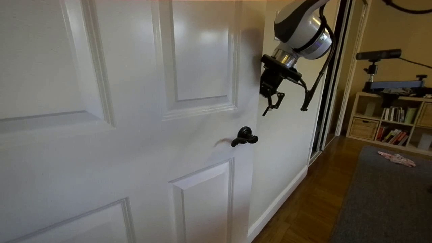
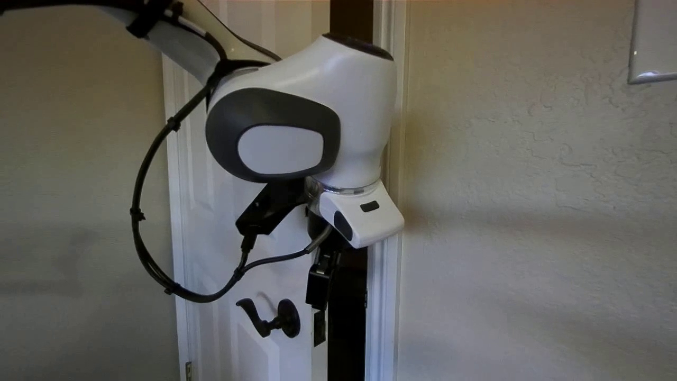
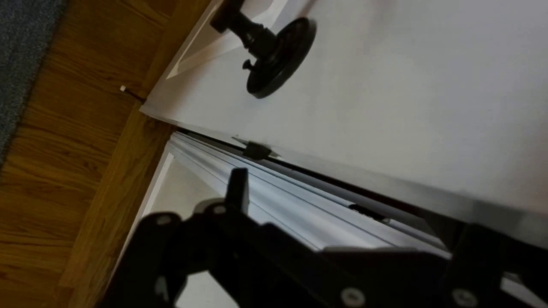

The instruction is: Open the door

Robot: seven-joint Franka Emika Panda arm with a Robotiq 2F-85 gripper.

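The tall white panelled door stands ajar in both exterior views (image 1: pixel 202 145) (image 2: pixel 211 238) and in the wrist view (image 3: pixel 406 107). Its black lever handle (image 1: pixel 244 136) also shows in an exterior view (image 2: pixel 288 317) and in the wrist view (image 3: pixel 280 60). My gripper is at the door's free edge, above the handle, in both exterior views (image 1: pixel 268 104) (image 2: pixel 320 286). In the wrist view its jaws (image 3: pixel 346 205) are spread and hold nothing. One finger is on the left; the other, at right, is dark and partly cut off by the picture's edge. I cannot tell whether it touches the door.
The white door frame (image 2: pixel 389 307) stands beside a dark gap (image 2: pixel 346 317) along the door's edge. A textured wall (image 2: pixel 529 238) lies beyond it. A looped cable (image 2: pixel 140 211) hangs from the arm. A grey rug (image 1: pixel 384 195), a pink cloth (image 1: pixel 396 158) and a shelf (image 1: pixel 366 116) show farther back.
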